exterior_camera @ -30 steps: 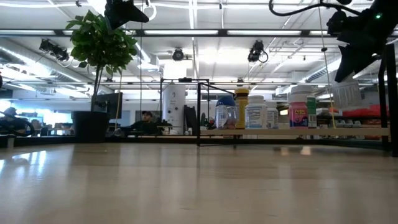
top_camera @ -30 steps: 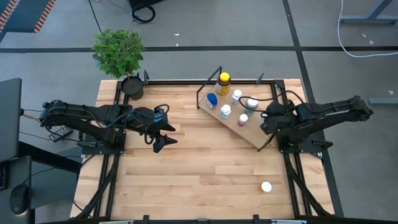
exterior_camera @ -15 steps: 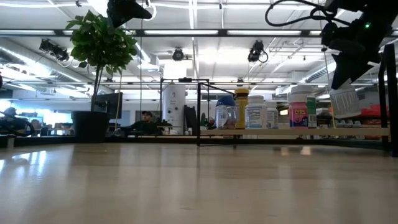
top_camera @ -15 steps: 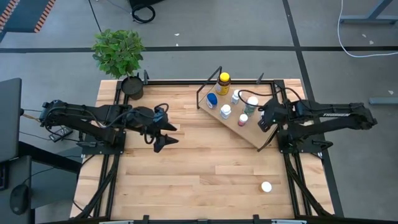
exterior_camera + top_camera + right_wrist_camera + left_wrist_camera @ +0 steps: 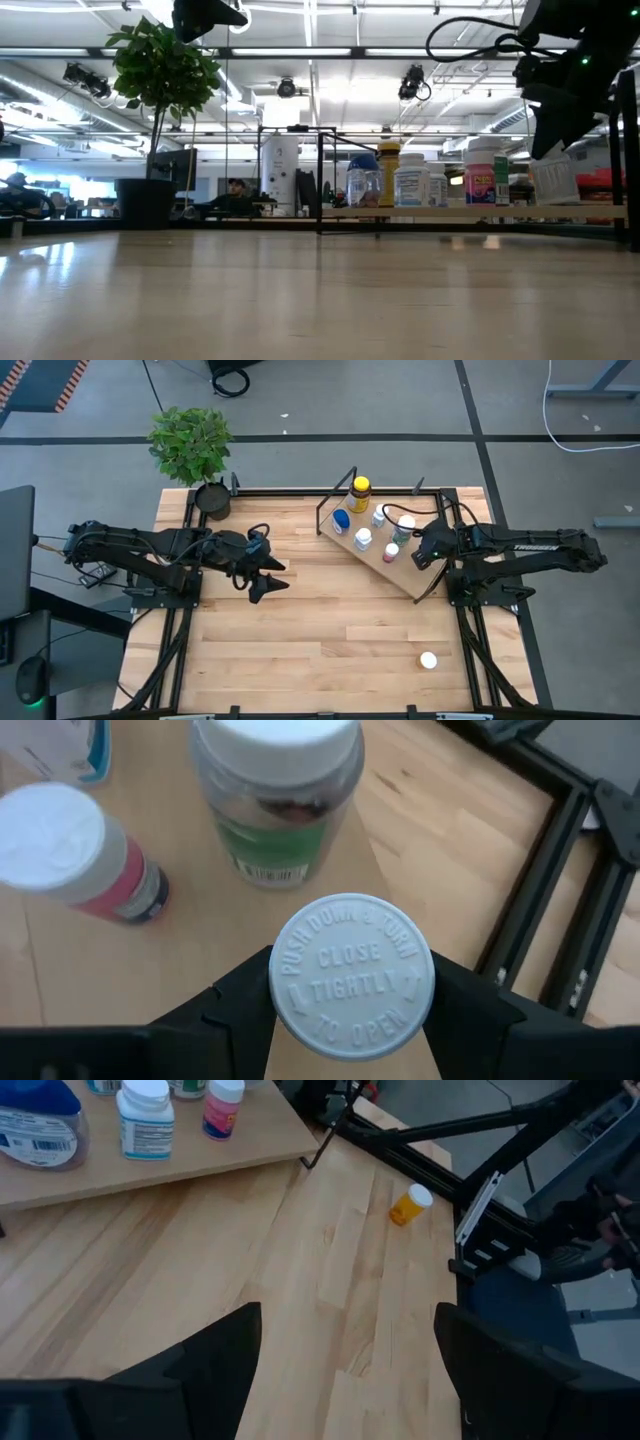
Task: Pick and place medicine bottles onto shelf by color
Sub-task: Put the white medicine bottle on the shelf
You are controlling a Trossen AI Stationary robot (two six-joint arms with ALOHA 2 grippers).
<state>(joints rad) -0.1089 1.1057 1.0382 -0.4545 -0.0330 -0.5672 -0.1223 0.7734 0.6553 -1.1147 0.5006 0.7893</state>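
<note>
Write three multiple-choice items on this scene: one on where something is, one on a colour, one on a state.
1. Where does the orange bottle lie?
A. on the shelf
B. on the tabletop near the right front corner
C. in the plant pot

2. What colour is the cap of the amber bottle on the shelf?
A. yellow
B. red
C. black

3. What is the right hand doing?
A. hanging empty
B. gripping a white-capped bottle
C. gripping the plant

Answers:
1 B: the high view shows it alone on the wood.
2 A: the cap is yellow from above.
3 B: the right wrist view shows both fingers against the cap.

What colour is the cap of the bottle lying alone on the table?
White, best seen in the high view: bottle.
</note>
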